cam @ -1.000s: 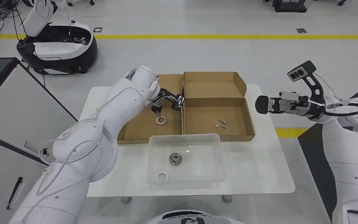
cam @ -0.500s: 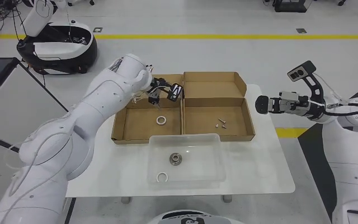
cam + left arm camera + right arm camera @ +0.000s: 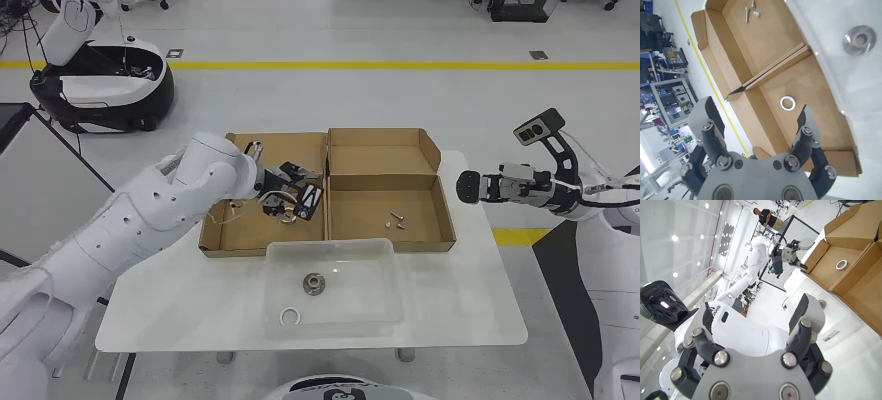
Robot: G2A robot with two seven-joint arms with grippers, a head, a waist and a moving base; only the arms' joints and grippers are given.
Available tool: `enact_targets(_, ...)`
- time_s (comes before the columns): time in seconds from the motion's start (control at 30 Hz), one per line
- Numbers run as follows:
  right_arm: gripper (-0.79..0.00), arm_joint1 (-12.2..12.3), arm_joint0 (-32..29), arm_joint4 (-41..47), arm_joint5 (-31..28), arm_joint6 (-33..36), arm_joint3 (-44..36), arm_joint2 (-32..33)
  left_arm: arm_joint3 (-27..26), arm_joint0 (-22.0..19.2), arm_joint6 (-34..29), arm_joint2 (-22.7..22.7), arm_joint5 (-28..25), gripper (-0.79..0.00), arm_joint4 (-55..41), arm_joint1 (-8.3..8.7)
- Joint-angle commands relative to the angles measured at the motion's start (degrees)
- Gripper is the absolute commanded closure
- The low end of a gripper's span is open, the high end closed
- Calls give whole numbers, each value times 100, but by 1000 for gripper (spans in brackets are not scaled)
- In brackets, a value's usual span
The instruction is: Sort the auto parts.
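Left wrist view: divider between ring, bolts

- The left pincer hangs with its fingers spread above the left cardboard box. On the box floor below the gap between them lies a white ring, with bare cardboard around it.
- Past the ring, the doubled wall between this box and the right box stands as a ridge.
- Beside the left pincer, the clear bin stands just beside the boxes' near walls.
- On the right box's floor the bolts sit close together, and a raised flap closes its far side.
- The right pincer hangs with its fingers apart off the counter edge. Open air separates it from the right box's side wall.
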Motion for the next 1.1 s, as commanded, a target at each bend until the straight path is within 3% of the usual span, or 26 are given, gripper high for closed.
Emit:
enact_targets(0.0,-785,0,0,0,0,0,0,0,-669,130,-583,-66,0,-785,-579,289)
enact_targets(0.23,-785,0,0,0,0,0,0,0,-2029,203,-2030,6,0,-785,-2128,953)
enact_targets(0.47,-785,0,0,0,0,0,0,0,-2630,57,-2835,180,0,-785,-3458,1291)
enact_targets(0.97,-785,0,0,0,0,0,0,0,-2717,61,-2962,206,0,-785,-3551,1318)
enact_targets(1.07,-785,0,0,0,0,0,0,0,-2764,62,-3301,329,0,-785,-3717,1297)
